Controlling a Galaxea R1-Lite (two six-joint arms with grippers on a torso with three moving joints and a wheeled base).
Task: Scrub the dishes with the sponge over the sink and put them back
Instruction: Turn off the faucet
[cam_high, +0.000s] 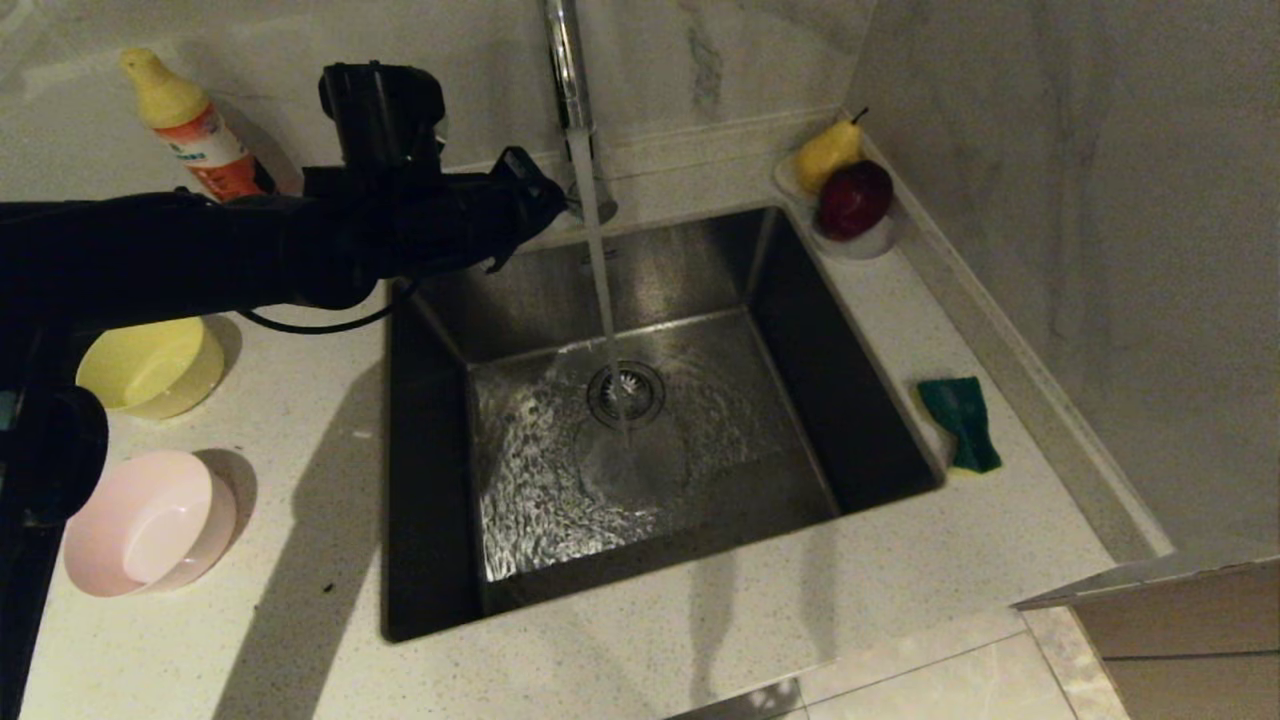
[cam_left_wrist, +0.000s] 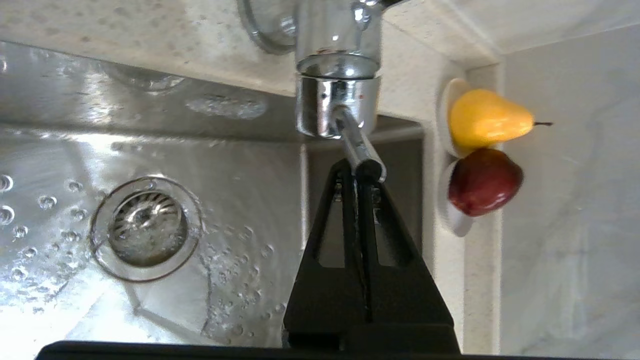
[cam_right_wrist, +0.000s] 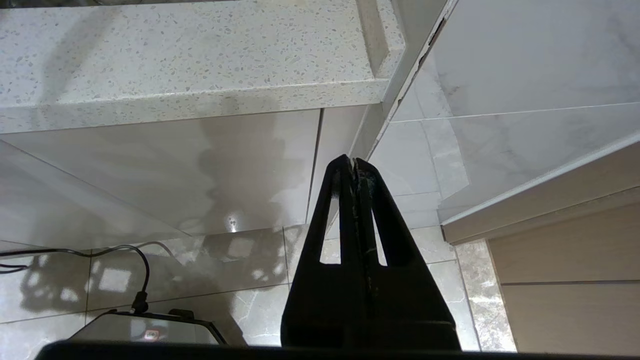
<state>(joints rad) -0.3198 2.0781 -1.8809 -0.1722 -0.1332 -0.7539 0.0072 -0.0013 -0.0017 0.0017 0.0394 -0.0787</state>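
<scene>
Right now my left pincer (cam_left_wrist: 356, 172) is closed, empty, its tip against the tap lever (cam_left_wrist: 357, 147) behind the sink (cam_high: 430, 420); likely it's there to set the flow, water is running onto the drain. Right pincer (cam_right_wrist: 354, 165) is closed and parked out past the bench edge. Sponge (cam_high: 960, 420) lies on the bench right of the sink; yellow bowl (cam_high: 150, 368) and pink bowl (cam_high: 148, 522) wait left of it, unwashed I'd guess.
</scene>
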